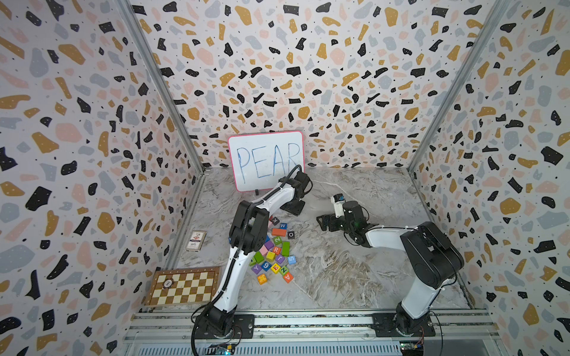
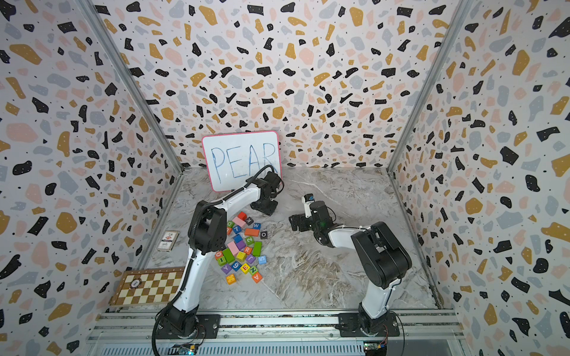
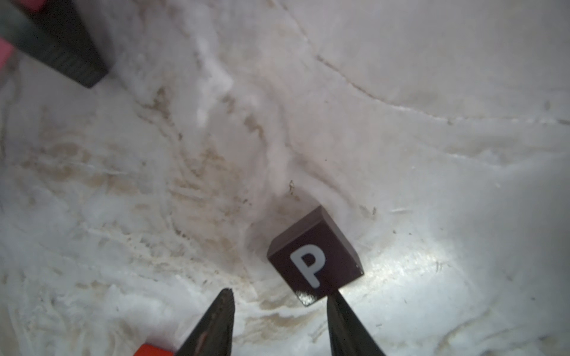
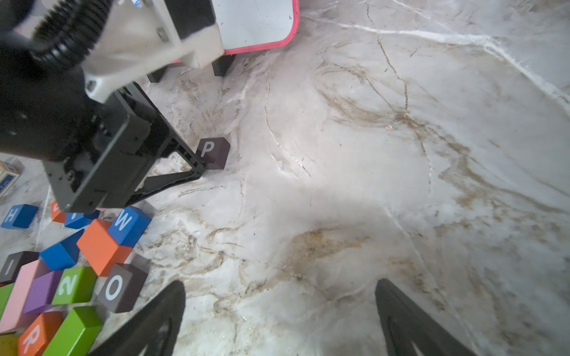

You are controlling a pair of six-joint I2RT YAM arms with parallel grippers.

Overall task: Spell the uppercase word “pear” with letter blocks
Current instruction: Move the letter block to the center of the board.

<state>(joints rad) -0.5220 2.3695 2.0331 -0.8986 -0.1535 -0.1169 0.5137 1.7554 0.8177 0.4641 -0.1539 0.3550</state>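
**Top views.** The left gripper (image 1: 294,211) sits low over the marble table (image 1: 354,271), just in front of the whiteboard (image 1: 265,154) lettered PEAR. Its jaw gap cannot be judged from here. The right gripper (image 1: 320,223) hangs well apart from it, pointing toward it. The yellow E block (image 1: 275,268), the orange A block (image 1: 288,277) and the orange-red R block (image 1: 277,249) lie in the block pile (image 1: 271,255) beside the left arm.

**Left wrist view.** The left jaws stand partly apart and grip nothing. The black P block (image 3: 314,259) rests flat on the table just beyond the tips, not between them. One jaw's tip meets the block's near corner. The white P faces up, and the cube is turned askew to the jaws.

**Right wrist view.** The right jaws are spread wide, with only bare table between them. The P block stands alone, clear of the pile, with a left jaw tip against its side.
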